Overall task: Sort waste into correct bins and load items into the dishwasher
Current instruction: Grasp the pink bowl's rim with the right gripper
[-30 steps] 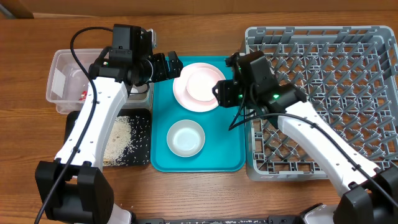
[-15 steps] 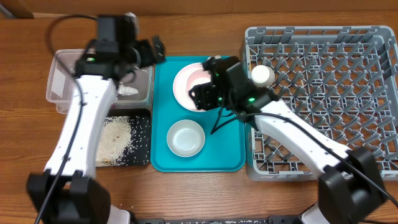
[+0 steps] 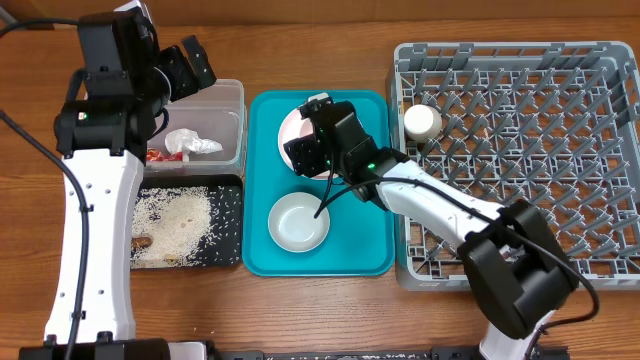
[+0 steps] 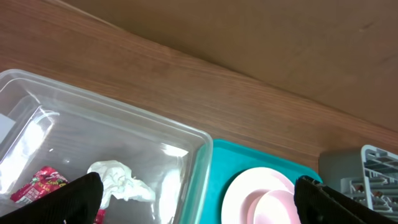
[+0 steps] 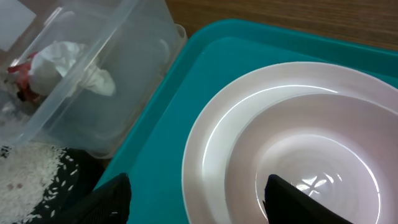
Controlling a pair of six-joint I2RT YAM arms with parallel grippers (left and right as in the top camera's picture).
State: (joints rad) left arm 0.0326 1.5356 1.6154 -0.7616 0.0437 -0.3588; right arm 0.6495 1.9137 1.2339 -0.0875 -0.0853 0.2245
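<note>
From overhead you get only a sliver of the plate (image 3: 294, 126) at the back of the teal tray (image 3: 370, 250); the right arm's wrist covers the rest. The right wrist view shows it well, though its near and right edges are cut off. The left arm hides the left end of the tub (image 3: 226, 108). Inside the tub, the wrapper (image 3: 156, 155) shows only as a red scrap beside the tissue (image 3: 190, 143). Your left arm runs straight up the table's left side, and the left gripper (image 3: 188, 65) hangs near the tub's back edge, jaws spread wide and empty. Your right arm crosses the rack's (image 3: 560, 60) front-left corner, and the right gripper (image 5: 196, 199) sits over the plate with its jaws parted and nothing between them. The fingers (image 5: 106, 200) do not touch the plate. The bowl (image 3: 298, 222) sits in front of the plate on the same tray, and a black cable (image 3: 324, 197) droops from the arm toward its rim. The cup (image 3: 421, 121) stands in the rack's back-left corner. Rice (image 3: 180, 220) lies in the black tray (image 3: 232, 250), in front of the tub.
</note>
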